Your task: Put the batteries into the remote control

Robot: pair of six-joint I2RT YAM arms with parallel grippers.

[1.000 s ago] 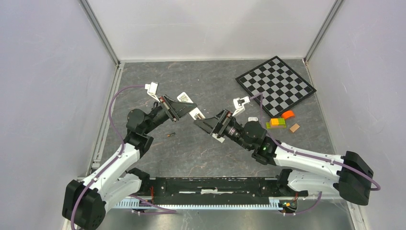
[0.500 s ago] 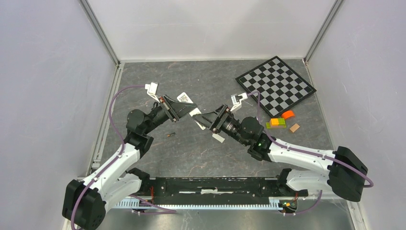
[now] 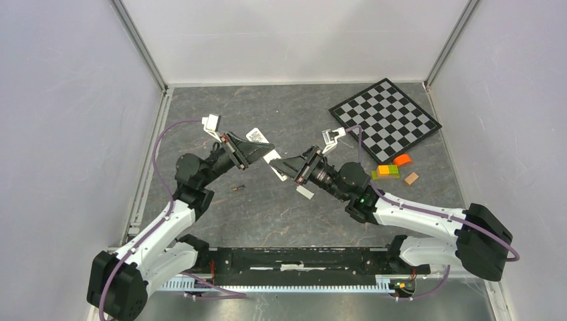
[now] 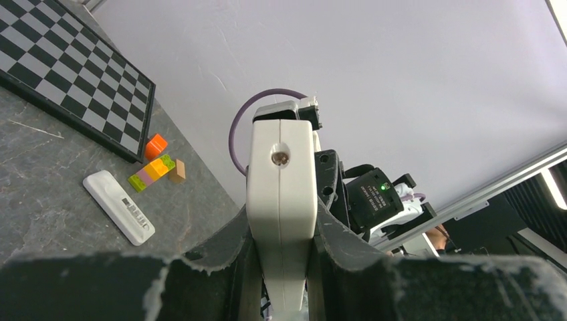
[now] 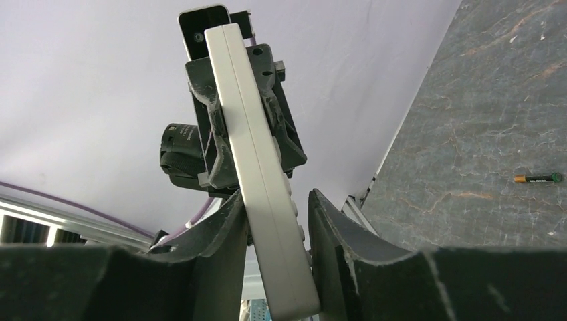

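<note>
Left end effector (image 4: 281, 264) clamped narrow on one end of the white remote control (image 4: 281, 187), held up off the worktop (image 3: 267, 214) near its middle. Right end effector (image 5: 277, 221) has its jaws round the other end, one finger against the casing and a sliver of gap on the other side, so can't tell if it's a full grip. One battery (image 3: 237, 188) lies flat left of centre, grey worktop all round it, well apart from the left wall. White cover piece (image 3: 305, 192) sits just under the right wrist. Chessboard (image 3: 384, 119) in the far right corner, coloured blocks (image 3: 388, 171) near the right edge
</note>
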